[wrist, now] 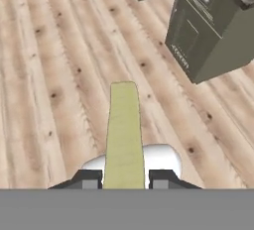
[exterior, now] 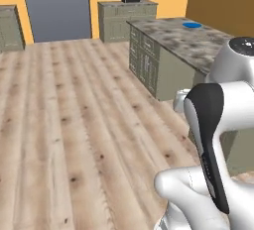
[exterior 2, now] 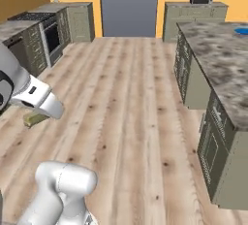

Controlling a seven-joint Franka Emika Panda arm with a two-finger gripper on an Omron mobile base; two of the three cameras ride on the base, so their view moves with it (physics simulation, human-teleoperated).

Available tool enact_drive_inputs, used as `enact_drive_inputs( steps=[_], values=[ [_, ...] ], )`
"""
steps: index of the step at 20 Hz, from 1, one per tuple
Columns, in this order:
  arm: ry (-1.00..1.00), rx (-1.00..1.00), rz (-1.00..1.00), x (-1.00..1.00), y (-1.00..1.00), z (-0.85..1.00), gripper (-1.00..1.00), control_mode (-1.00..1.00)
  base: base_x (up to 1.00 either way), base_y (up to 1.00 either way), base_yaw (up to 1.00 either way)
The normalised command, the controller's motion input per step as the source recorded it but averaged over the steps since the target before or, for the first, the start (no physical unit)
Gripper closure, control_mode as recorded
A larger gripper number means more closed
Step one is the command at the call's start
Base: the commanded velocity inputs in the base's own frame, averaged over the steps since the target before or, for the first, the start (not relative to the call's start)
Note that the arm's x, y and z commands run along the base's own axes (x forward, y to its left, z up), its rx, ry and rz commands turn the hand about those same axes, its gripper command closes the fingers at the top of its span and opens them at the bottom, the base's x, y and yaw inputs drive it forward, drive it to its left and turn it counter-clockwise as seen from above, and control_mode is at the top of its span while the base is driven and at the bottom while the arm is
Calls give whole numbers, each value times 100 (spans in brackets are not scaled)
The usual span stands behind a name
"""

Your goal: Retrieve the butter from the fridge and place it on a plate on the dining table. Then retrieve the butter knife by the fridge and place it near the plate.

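The gripper [wrist: 124, 180] clamps the butter [wrist: 123, 130] (long axis pointing straight ahead).

You've got a matt pale-yellow butter [wrist: 123, 135], smooth; wood-plank floor [exterior: 74, 125] w/ knots, low sheen; table [exterior 2: 220, 69] top marbled stone, matt; plate [exterior: 192, 25] plain blue, smooth.

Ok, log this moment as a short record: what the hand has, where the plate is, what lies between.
hand: shut on the butter, stick pointing away from the fingers
butter, right base view: pale block at the hand's tip, above the floor
plate: blue, on the dining table, far end
floor: light wood planks between robot and table
butter on plate: not yet
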Motion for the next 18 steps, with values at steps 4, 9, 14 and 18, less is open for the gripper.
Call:
enact_drive_inputs(
  steps=[4, 9, 14, 18],
  values=[
    [0, 0, 0, 0, 0, 0, 100, 100, -23, -75, -44],
    [0, 0, 0, 0, 0, 0, 100, 100, -19, -100, -29],
    [0, 0, 0, 0, 0, 0, 100, 100, -24, -100, -5],
    [0, 0, 0, 0, 0, 0, 100, 100, -4, -100, 0]
  ],
)
